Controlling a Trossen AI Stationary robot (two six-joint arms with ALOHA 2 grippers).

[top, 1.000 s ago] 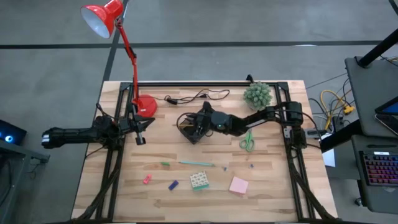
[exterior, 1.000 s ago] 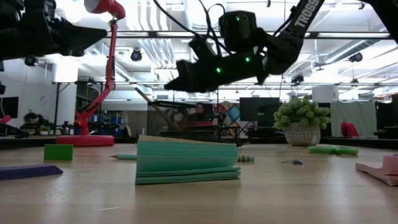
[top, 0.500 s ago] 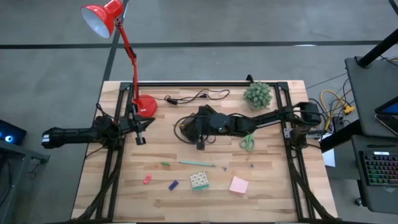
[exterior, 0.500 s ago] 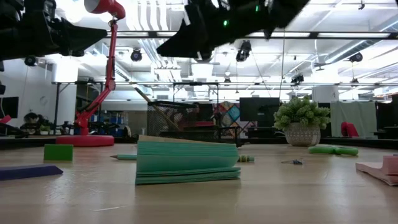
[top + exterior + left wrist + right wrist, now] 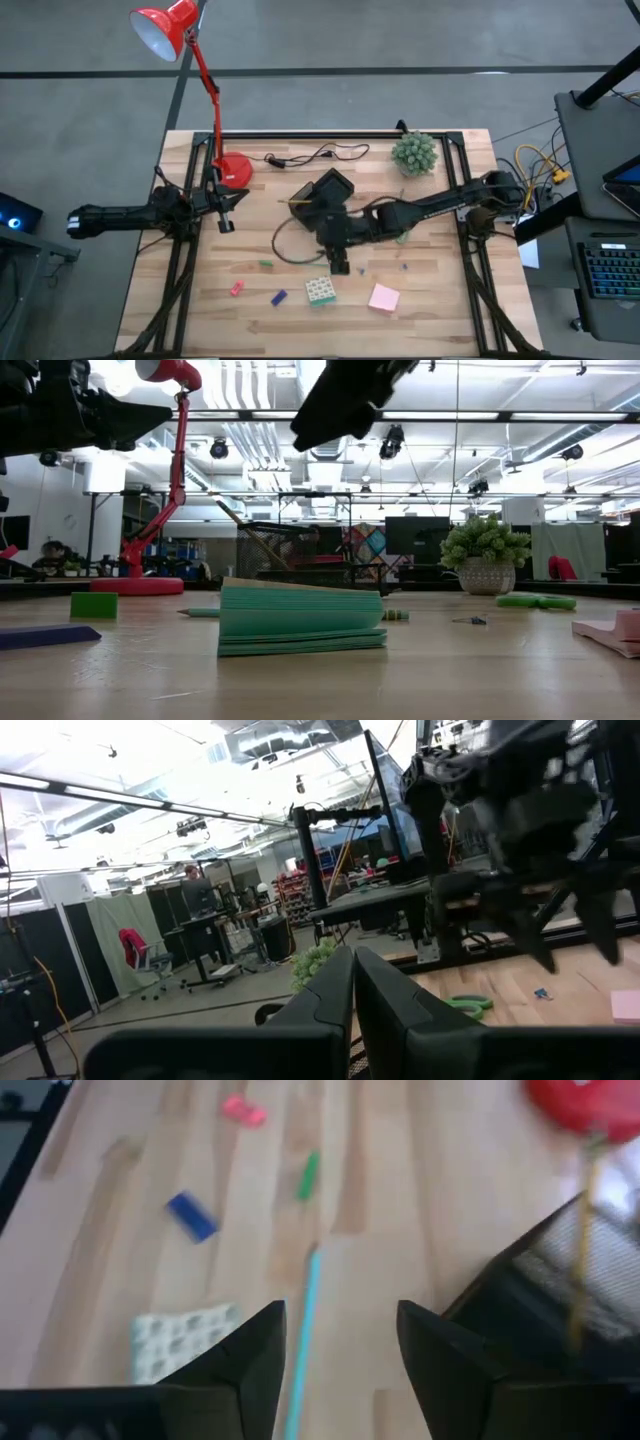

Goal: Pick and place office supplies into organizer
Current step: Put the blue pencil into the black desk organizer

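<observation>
Status: early stage; most supplies not yet stowed.

Organizer (image 5: 328,192): black tray, centre of the table toward the back, just in front of the black cable (image 5: 315,155). A pencil (image 5: 297,201) stands slanted in it w/ one end sticking out past the rim; judged the only item stowed so far. Other contents cannot be told.

Right gripper (image 5: 339,264): arm reaches from the right side across the table; gripper is past the organizer on the front side, above the loose items. Fingers partly open, nothing between them. In the right wrist view the teal pen (image 5: 301,1338) lies directly between the fingers (image 5: 245,1358), on the table below. Judged: lining up for the pen as next pick.

Left gripper (image 5: 224,220): parked at the left edge, near the lamp base (image 5: 232,171). Fingers pressed together, holding nothing.

Items left on the table, front half:
- green piece (image 5: 265,263)
- red piece (image 5: 237,288)
- blue piece (image 5: 279,297)
- patterned block (image 5: 320,290)
- pink note pad (image 5: 383,297)
- scissors (image 5: 401,232), mostly hidden under the right arm.

Plant ball (image 5: 414,153), back right: not part of the job.
</observation>
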